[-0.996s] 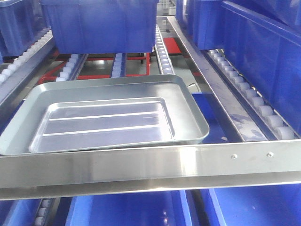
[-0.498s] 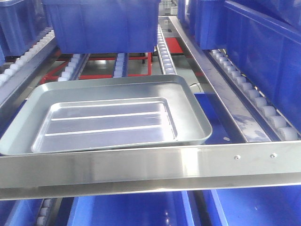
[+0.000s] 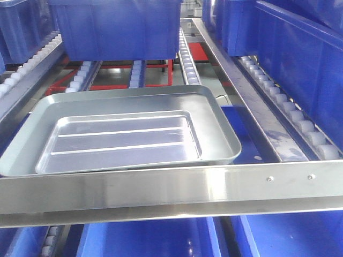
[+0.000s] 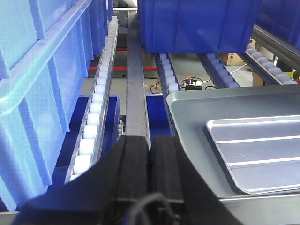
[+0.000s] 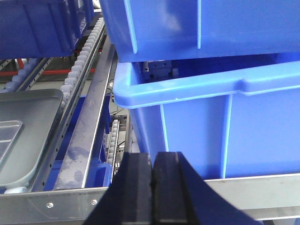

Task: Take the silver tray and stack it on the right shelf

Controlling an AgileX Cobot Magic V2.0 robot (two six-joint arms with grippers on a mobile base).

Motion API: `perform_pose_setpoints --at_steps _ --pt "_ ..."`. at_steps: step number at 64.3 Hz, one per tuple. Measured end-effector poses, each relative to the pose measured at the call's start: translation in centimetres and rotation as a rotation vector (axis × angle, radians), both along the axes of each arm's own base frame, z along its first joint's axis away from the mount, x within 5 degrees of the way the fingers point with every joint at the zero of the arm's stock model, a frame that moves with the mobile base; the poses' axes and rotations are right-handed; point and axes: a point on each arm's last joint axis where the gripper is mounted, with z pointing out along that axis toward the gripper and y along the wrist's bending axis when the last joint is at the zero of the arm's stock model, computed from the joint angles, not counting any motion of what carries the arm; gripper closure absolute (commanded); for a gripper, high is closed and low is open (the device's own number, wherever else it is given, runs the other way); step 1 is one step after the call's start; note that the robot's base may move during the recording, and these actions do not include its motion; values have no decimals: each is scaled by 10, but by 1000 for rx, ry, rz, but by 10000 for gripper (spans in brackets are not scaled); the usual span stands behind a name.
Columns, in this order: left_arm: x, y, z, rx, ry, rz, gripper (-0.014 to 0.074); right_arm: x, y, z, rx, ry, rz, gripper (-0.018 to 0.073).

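Note:
The silver tray (image 3: 123, 142), shiny with two lengthwise ridges, lies flat inside a larger dull grey tray (image 3: 217, 115) on the right shelf. The shelf's front bar (image 3: 161, 187) runs just in front of both trays and has two screws (image 3: 270, 178) near its right end. The left wrist view has the silver tray (image 4: 262, 150) to the right of my left gripper (image 4: 150, 140), which is shut, empty and apart from the trays. In the right wrist view the grey tray (image 5: 37, 122) sits at far left. My right gripper (image 5: 152, 157) is shut and empty above the front bar (image 5: 47, 206).
A blue bin (image 3: 118, 27) sits on the rollers behind the trays, with roller tracks (image 3: 185, 59) beside it. Tall blue bins (image 3: 300, 64) line the right side, close ahead of the right gripper (image 5: 211, 136). Light blue bins (image 4: 33, 93) flank the left. More bins (image 3: 144, 238) sit below.
The whole front view has stayed still over the last second. The trays stay in place on the rack, and nothing was taken hold of or let go.

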Motion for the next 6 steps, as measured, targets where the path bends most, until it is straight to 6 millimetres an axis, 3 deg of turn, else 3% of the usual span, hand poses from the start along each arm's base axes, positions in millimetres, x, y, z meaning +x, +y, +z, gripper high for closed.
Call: perform_pose_setpoints --at_steps 6 --pt "0 0 0 0 0 0 675 0 0 0 0 0 0 510"
